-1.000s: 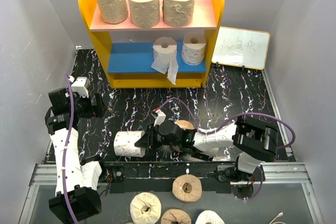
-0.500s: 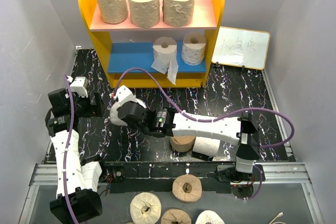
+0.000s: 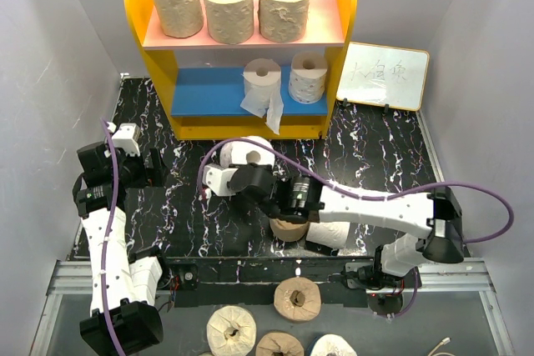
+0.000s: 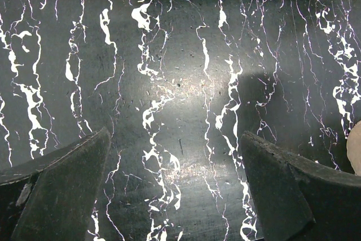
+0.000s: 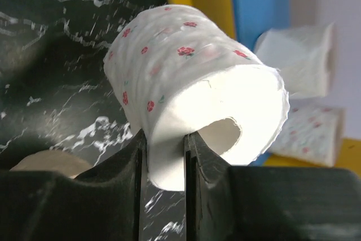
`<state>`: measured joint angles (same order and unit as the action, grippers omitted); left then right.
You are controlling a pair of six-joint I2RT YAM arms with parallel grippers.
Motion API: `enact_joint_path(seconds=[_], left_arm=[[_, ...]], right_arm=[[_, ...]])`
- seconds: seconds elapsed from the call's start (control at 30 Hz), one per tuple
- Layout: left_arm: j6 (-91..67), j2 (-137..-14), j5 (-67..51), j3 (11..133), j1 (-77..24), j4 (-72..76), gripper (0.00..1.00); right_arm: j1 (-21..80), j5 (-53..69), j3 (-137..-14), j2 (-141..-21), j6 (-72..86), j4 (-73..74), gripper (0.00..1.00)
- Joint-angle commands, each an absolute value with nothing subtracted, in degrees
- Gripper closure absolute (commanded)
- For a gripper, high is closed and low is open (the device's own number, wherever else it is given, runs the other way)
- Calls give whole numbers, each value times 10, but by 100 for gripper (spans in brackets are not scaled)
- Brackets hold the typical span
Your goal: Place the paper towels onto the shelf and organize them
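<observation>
The shelf (image 3: 158, 64) stands at the back, with three tan paper towels (image 3: 229, 7) on its pink board. Two white rolls are on the blue board, one trailing a loose sheet (image 3: 262, 82), the other (image 3: 308, 77) beside it. My right gripper (image 3: 241, 167) is shut on the wall of the pink-dotted white roll (image 3: 249, 152) and holds it off the table just in front of the shelf base. In the right wrist view that roll (image 5: 186, 71) sits between the fingers of the right gripper (image 5: 163, 145). My left gripper (image 3: 155, 167) is open and empty over bare table, as the left wrist view (image 4: 176, 139) shows.
A tan roll (image 3: 289, 229) and a white roll (image 3: 333, 234) lie on the table under my right arm. Several more rolls (image 3: 297, 298) lie below the table's near edge. A small white writing board (image 3: 383, 75) leans right of the shelf. White walls close in both sides.
My right arm has carried the dotted roll from the near-left table, up and back toward the shelf front, turning it upright. The left arm has not moved.
</observation>
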<state>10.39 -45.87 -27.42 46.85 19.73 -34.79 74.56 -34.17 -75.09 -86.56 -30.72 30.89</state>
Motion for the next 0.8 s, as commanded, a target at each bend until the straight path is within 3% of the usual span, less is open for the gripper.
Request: enact_joint_path(seconds=[0.0, 0.33, 0.77], left_arm=[[99, -452, -281, 463, 200, -345, 1], [102, -451, -282, 462, 199, -346, 1], [103, -444, -285, 460, 200, -344, 1]], right_arm=[[725, -287, -821, -843, -436, 235, 100], [618, -135, -1025, -956, -447, 368, 100], [550, -142, -1327, -1162, -534, 476, 100]])
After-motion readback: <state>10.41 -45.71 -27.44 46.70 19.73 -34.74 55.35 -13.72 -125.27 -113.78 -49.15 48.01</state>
